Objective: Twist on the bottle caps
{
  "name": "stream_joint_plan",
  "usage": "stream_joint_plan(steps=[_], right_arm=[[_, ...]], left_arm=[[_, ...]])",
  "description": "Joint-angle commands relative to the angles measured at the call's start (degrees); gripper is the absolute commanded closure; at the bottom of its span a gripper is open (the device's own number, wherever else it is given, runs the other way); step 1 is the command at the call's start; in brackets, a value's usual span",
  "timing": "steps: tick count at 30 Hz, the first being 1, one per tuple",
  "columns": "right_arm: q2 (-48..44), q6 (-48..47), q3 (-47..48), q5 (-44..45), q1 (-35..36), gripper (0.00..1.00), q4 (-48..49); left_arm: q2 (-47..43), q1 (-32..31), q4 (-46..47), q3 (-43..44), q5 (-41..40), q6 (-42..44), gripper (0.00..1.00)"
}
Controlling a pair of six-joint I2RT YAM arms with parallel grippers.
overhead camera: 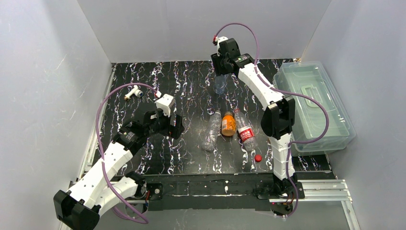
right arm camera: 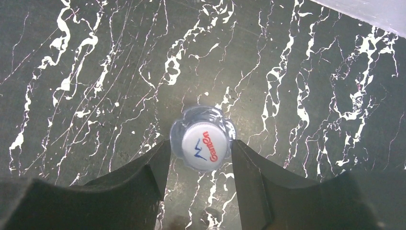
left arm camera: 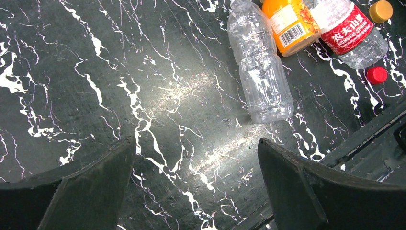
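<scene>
— White cap (right arm camera: 205, 143), location?
— On the neck of a clear bottle (overhead camera: 220, 85) that stands upright at the far middle of the black marbled table (overhead camera: 186, 91). Whether it is threaded down cannot be told
— Right gripper (right arm camera: 201, 143)?
— Directly above that bottle, fingers (right arm camera: 143, 177) set close on either side of the cap. Only a narrow gap shows between them, and actual contact cannot be confirmed
— Left gripper (left arm camera: 195, 143)?
— Spread wide, holding nothing, above the table on the left side
— Other caps?
— Red cap (left arm camera: 377, 74) loose on the table near the front edge. Orange-yellow cap (left arm camera: 381, 10) just beside a red-labelled bottle (overhead camera: 245, 133) that lies flat
— Remaining items?
— Orange bottle (overhead camera: 228, 124) and a second clear bottle (overhead camera: 210, 133) lie flat next to the red-labelled one at mid-table. Plastic box (overhead camera: 316, 105) at the right edge
</scene>
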Motion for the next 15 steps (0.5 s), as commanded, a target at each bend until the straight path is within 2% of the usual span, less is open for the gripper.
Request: stream_joint_plan(steps=[1,15], right_arm=[[0.45,0.55,2.80,-0.59,0.08,0.41,0.35],[1.00,0.90,2.89,-1.34,0.08,0.42,0.61]], left_arm=[[-0.24,0.09,-0.30,0.03,0.56,0.27,0.02],[-0.16,0.10,-0.04,-0.36,0.56,0.27,0.02]])
